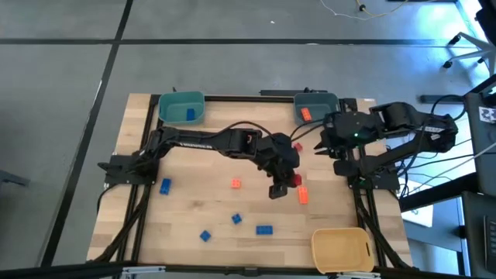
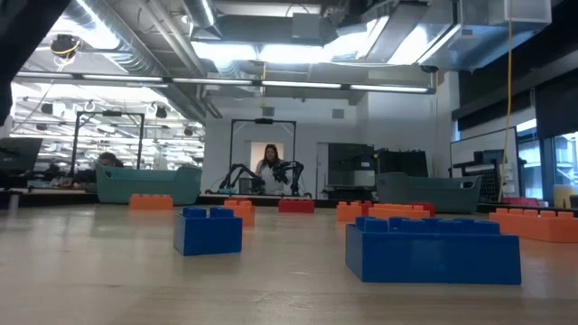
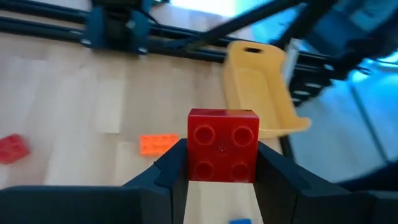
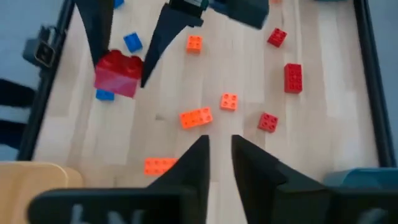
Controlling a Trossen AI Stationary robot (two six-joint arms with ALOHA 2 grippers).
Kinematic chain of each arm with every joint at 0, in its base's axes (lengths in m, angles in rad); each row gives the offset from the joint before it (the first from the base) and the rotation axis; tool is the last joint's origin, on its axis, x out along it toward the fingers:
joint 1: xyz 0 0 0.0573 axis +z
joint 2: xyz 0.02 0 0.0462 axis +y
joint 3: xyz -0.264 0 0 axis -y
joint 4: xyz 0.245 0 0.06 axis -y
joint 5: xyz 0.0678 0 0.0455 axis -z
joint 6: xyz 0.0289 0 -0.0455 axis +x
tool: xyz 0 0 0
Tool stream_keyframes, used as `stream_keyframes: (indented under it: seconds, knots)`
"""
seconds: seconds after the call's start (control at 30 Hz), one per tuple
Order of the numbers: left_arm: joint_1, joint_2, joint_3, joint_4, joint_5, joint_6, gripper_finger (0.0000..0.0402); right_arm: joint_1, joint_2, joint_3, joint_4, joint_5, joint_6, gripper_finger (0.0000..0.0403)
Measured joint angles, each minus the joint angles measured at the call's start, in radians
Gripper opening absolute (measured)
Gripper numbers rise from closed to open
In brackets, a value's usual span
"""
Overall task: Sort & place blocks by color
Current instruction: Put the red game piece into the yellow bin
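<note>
My left gripper (image 3: 222,157) is shut on a red four-stud block (image 3: 222,146) and hangs over the table's right middle (image 1: 277,190). The right wrist view shows that block (image 4: 118,73) above the wood. My right gripper (image 4: 219,154) hovers near the far right (image 1: 320,147), open by a narrow gap with nothing in it. Loose orange (image 4: 196,117), red (image 4: 292,78) and blue (image 1: 264,229) blocks lie flat on the table. More blocks show in the low view, such as a blue one (image 2: 208,230). My left gripper pinches the red block between its two fingers, on two opposite side walls (image 3: 194,163). The studded top faces back toward the wrist. The fingers (image 4: 163,37) slant down from above. The block is lifted clear of the table.
A teal bin (image 1: 182,108) holding a blue block stands at the far left, a grey-blue bin (image 1: 314,105) holding an orange block at the far right, and a yellow bin (image 1: 341,248) at the near right. Black frame rails run along the table's edges.
</note>
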Motion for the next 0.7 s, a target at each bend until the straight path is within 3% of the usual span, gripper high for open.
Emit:
stream_keyframes:
  seconds: [0.23, 0.5, 0.7]
  knots:
    - [0.055, -0.001, 0.0, -0.012, 0.189, 0.025, 0.0131, 0.002, 0.012, 0.0, -0.005, 0.005, -0.117, 0.0132]
    - [0.17, -0.001, 0.0, -0.02, 0.326, 0.052, 0.0131, 0.003, 0.012, 0.0, 0.011, -0.01, -0.165, 0.0138]
    - [0.235, -0.001, 0.0, 0.098, 0.513, 0.047, 0.0131, 0.003, 0.014, 0.0, 0.111, -0.013, -0.229, 0.0138]
